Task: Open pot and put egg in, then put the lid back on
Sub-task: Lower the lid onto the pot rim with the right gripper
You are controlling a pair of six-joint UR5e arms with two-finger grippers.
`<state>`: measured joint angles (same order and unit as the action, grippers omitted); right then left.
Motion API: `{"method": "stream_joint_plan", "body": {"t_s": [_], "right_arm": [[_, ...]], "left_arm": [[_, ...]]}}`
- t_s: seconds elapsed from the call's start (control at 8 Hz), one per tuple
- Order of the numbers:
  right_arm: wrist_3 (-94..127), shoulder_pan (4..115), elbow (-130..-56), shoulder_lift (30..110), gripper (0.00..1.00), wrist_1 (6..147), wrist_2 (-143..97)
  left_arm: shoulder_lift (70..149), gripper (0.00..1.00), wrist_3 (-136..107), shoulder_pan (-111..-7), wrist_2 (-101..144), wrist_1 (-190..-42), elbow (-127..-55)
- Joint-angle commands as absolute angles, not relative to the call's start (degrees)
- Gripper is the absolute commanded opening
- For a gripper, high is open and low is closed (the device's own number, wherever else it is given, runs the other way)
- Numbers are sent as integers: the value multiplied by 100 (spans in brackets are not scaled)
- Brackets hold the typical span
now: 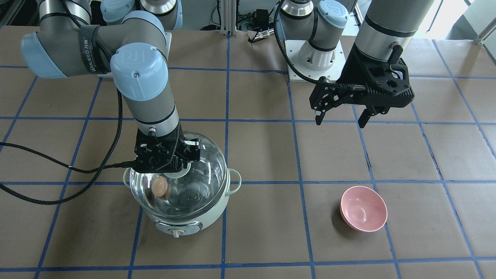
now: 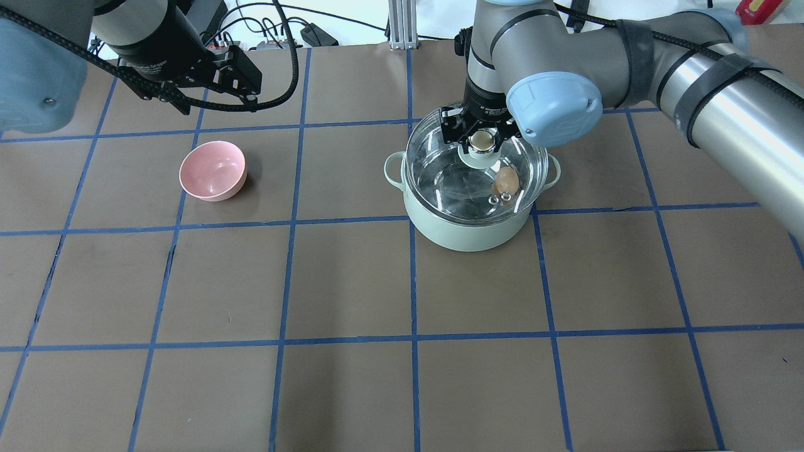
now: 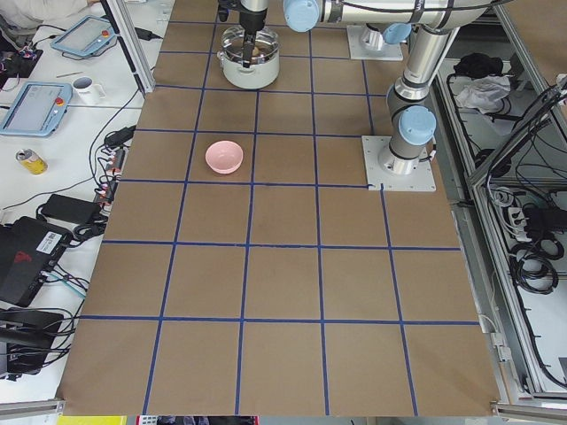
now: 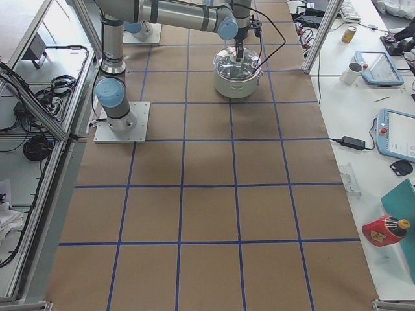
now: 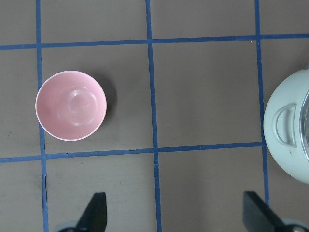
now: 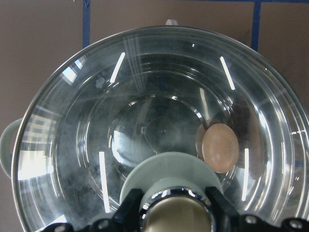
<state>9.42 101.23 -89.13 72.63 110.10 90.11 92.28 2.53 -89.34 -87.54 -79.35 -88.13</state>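
The mint-green pot stands on the table, also in the overhead view. The clear glass lid covers its mouth; I cannot tell whether it rests fully on the rim. My right gripper is shut on the lid's knob, with a finger on each side of the beige-gold cap. The tan egg lies inside the pot, seen through the glass. My left gripper is open and empty, high above the table, with its fingertips wide apart.
A small empty pink bowl sits on the table on my left side, below the left gripper. The pot's loop handle shows at the left wrist view's right edge. Blue tape lines grid the brown table.
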Motion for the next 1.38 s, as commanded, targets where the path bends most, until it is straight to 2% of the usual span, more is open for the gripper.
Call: {"method": "stream_joint_plan", "body": {"t_s": [0.0, 1.25], "right_arm": [[949, 10064, -8938, 7242, 0, 10995, 8974], [905, 10072, -8903, 7172, 0, 11021, 8921]], "left_arm": [[9237, 100, 272, -8938, -8754, -7945, -8815], [9229, 100, 281, -8930, -8921, -7945, -8815]]}}
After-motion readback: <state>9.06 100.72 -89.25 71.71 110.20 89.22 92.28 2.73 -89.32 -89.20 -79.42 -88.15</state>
